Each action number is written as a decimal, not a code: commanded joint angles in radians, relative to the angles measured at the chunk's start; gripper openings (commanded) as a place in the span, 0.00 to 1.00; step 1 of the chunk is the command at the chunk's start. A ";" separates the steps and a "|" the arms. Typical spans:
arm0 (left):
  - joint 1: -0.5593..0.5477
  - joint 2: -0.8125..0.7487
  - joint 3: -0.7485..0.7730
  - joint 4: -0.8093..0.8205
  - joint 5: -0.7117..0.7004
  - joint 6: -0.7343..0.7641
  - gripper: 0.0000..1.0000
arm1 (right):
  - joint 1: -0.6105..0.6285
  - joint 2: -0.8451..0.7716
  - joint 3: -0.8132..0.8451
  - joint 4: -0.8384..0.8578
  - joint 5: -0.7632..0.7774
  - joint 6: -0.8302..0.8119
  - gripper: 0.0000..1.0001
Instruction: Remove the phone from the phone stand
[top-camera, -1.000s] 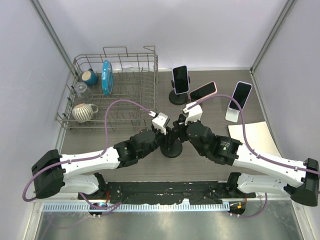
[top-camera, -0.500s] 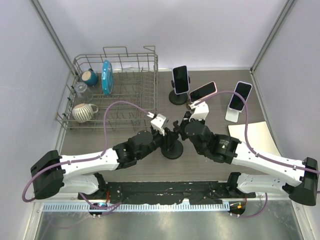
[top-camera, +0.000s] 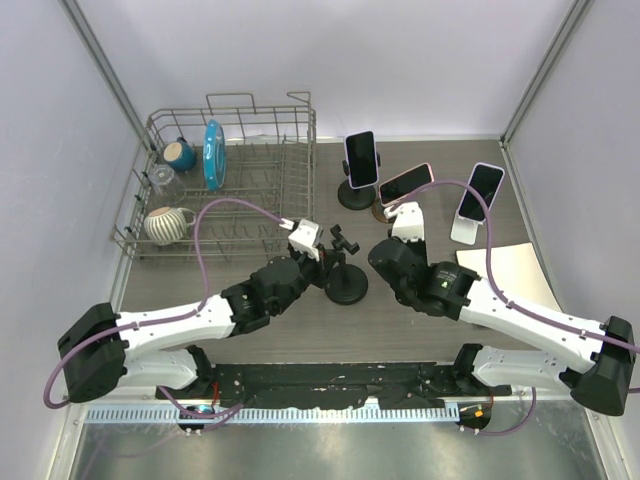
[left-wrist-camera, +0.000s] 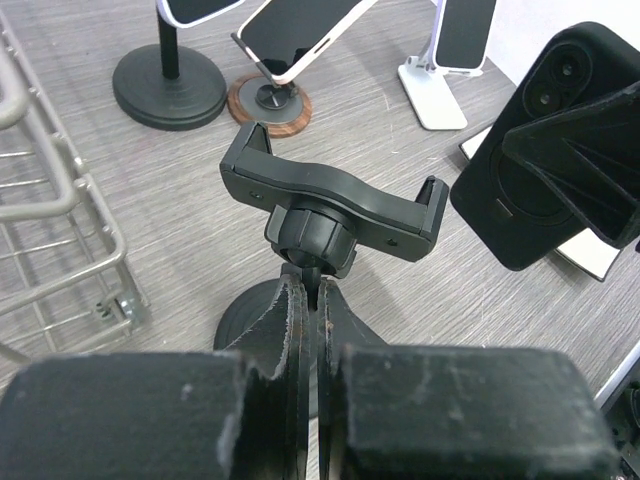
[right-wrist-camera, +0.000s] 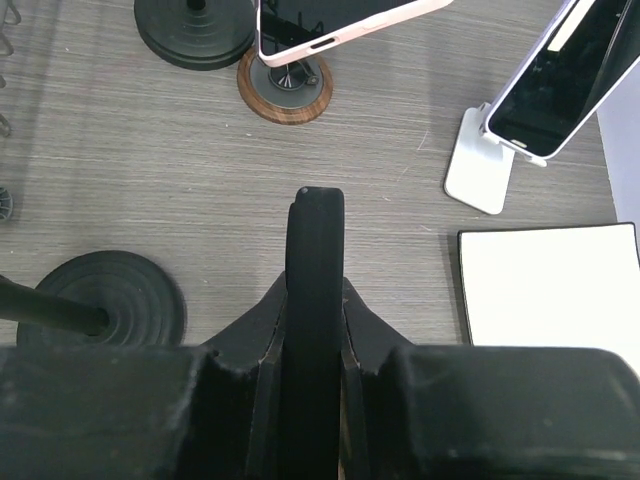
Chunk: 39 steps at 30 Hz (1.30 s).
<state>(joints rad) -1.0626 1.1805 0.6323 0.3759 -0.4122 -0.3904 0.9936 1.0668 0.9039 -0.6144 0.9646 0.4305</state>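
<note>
Plainly, right end effector (right-wrist-camera: 315, 312) pinches black phone (right-wrist-camera: 315, 240); left end effector (left-wrist-camera: 312, 296) is shut beside phone stand (left-wrist-camera: 330, 205).

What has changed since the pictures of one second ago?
The right gripper, shut on the black phone, pulled it rightward out of the black clamp-type phone stand, whose clamp is now empty. The left gripper closed beside the stand's stem and shifted slightly left. The three other phones and the wire dish rack did not move.
</note>
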 joint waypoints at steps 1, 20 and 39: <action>0.000 0.059 0.046 0.038 0.025 0.059 0.00 | -0.007 -0.054 0.041 0.108 0.056 -0.051 0.01; 0.000 0.097 0.104 0.112 0.073 0.128 0.53 | -0.009 -0.346 0.056 0.096 -0.084 -0.141 0.01; -0.195 -0.022 0.250 -0.022 0.050 0.506 0.99 | -0.009 -0.266 0.285 -0.036 -0.171 0.059 0.01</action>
<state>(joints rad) -1.2022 1.1110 0.7986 0.3222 -0.3134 -0.0422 0.9859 0.7891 1.1156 -0.6647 0.8040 0.4088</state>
